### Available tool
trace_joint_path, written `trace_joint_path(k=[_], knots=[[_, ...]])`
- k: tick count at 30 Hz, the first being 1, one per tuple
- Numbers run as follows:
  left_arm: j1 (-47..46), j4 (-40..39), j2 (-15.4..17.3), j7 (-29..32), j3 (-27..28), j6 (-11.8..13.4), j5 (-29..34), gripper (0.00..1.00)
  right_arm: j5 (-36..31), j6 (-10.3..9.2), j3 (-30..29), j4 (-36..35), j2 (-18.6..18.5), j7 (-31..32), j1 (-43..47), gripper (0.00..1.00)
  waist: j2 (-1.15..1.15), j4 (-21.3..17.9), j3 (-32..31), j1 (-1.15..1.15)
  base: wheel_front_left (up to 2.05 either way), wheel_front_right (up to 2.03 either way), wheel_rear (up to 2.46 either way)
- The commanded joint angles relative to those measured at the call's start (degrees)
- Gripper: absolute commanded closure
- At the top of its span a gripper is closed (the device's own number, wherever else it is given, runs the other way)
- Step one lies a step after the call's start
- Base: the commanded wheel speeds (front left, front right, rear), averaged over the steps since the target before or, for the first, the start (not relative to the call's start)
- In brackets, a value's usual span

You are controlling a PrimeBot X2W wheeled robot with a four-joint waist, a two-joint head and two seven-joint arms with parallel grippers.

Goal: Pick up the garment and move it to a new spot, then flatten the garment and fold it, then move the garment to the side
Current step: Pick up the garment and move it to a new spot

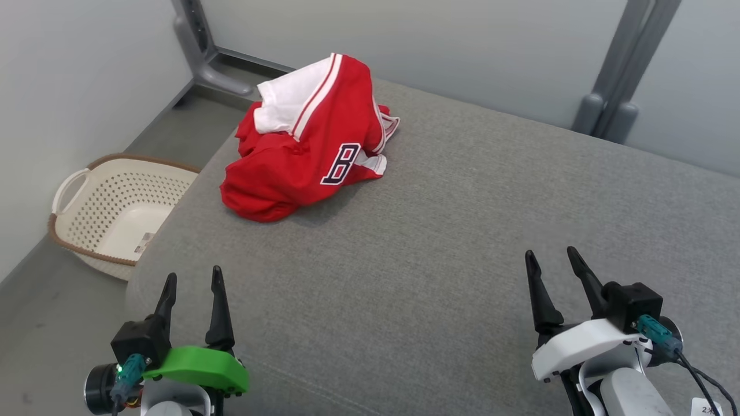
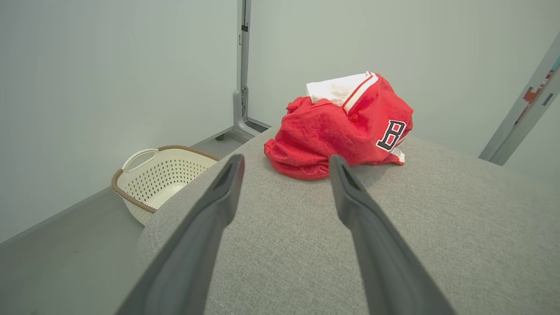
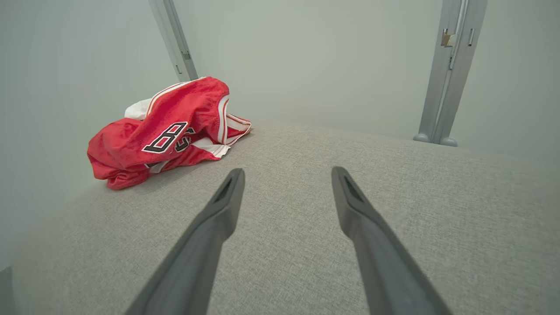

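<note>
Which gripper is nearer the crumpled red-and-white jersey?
Left. The left gripper sits almost straight before the crumpled red-and-white jersey; the right gripper stands well off to its right. Neither touches it.

A: Any readable text?
B: One clear mark: a dark, white-edged block "B" (image 1: 341,163) on the red garment (image 1: 277,173). It reads the same in the left wrist view.
A: Right wrist view?
B: "B" again, then a second character creased into the fabric. Can't tell which.
A: Other labels?
B: White tag (image 1: 706,408) at the head view's lower right edge starts with "2", rest cut off. Sticker (image 1: 144,242) inside the basket (image 1: 110,196): too small to read.
</note>
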Motion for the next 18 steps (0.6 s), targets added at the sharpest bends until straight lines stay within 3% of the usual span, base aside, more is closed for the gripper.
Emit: trace_joint_path(k=[1,11,18], knots=[[0.75,-0.16,0.22,-0.04,0.11,0.27,0.0,0.0,0.45,0.0,0.16,0.13,-0.22,-0.35,0.08,0.0,0.0,3.3,-0.48,0.0,0.0,0.0,0.0],[0.88,-1.08,0.18,-0.02,0.92,0.72,-1.02,0.0,0.18,0.0,0.85,0.7,-0.22,-0.43,-1.46,0.0,0.0,4.25,0.87,0.0,0.0,0.0,0.0],[-6.84,3.98,1.06,4.78,1.24,-2.26,-4.7,0.0,-0.75,0.0,0.52,0.42,-0.22,0.22,-2.4,0.0,0.0,4.2,2.02,0.0,0.0,0.0,0.0]])
